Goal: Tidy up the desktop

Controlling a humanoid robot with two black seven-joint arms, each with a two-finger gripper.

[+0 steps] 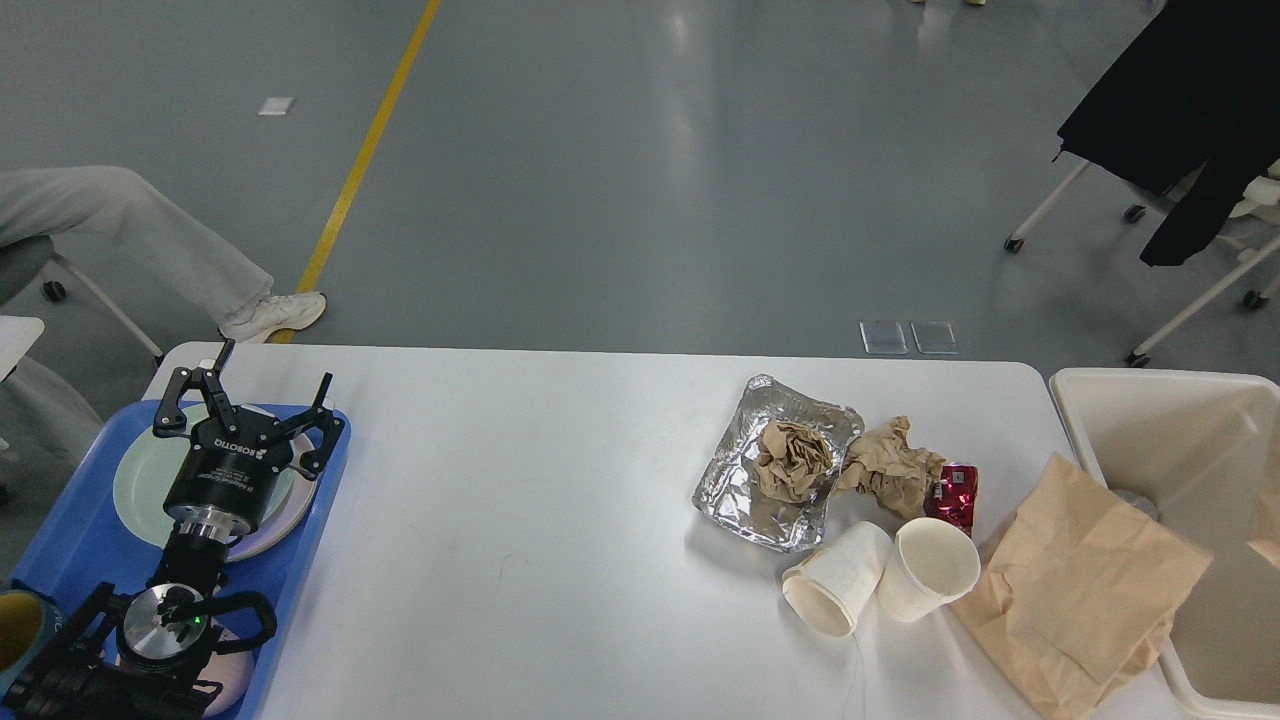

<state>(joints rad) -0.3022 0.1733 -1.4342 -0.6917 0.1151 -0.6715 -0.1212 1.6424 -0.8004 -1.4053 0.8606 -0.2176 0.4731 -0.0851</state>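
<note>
The white desktop [540,520] carries litter at its right end. A foil tray [745,490] holds a crumpled brown paper ball [793,458]. Beside it lie a second crumpled brown paper [890,465] and a red wrapper [957,495]. In front are two white paper cups: one on its side [835,580], one tilted [930,568]. A flat brown paper bag [1085,580] overlaps the table's right edge. My left gripper [250,400] hovers open over a pale plate [135,485], holding nothing. My right gripper is out of view.
A cream bin [1150,420] stands at the table's right end, with a sliver of brown paper [1268,520] above it at the frame edge. The blue tray [80,540] sits at the left end. A seated person's leg [150,240] and a chair [1190,100] are nearby.
</note>
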